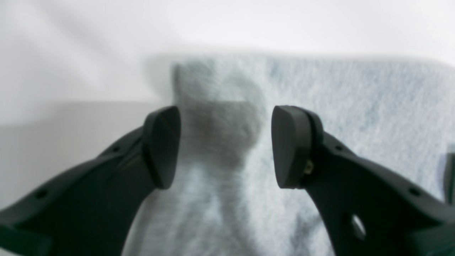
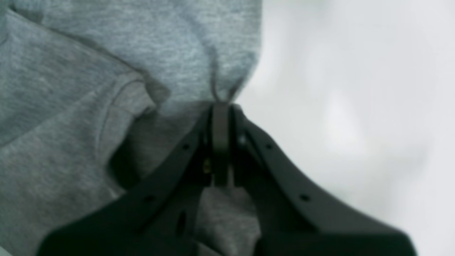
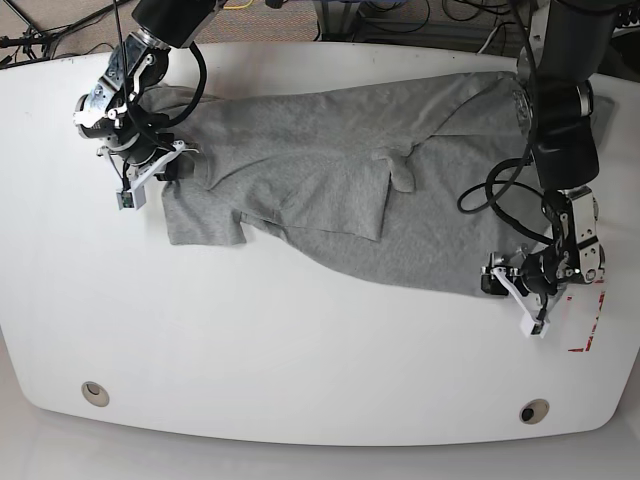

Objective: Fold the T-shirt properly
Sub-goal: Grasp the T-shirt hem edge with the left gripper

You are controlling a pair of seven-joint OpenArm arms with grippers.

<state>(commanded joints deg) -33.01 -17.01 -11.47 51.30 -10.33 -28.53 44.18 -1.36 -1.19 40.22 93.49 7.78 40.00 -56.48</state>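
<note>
The heather-grey T-shirt [image 3: 330, 170] lies spread and rumpled across the white table, with a sleeve [image 3: 205, 215] at the left and a small bunched fold near its middle. My right gripper [image 2: 221, 106] is shut on a pinch of the T-shirt [image 2: 106, 71] fabric; in the base view that gripper [image 3: 168, 162] is at the shirt's upper left edge. My left gripper [image 1: 225, 145] stands open over a corner of the T-shirt [image 1: 337, 106], its fingers [image 1: 161, 147] on either side of the cloth. In the base view the left gripper [image 3: 500, 280] sits at the shirt's lower right edge.
The white table [image 3: 300, 350] has two round holes near its front edge [image 3: 95, 392] [image 3: 533, 411]. Red tape marks [image 3: 592, 335] lie at the right front. Cables [image 3: 430, 15] run behind the table's far edge.
</note>
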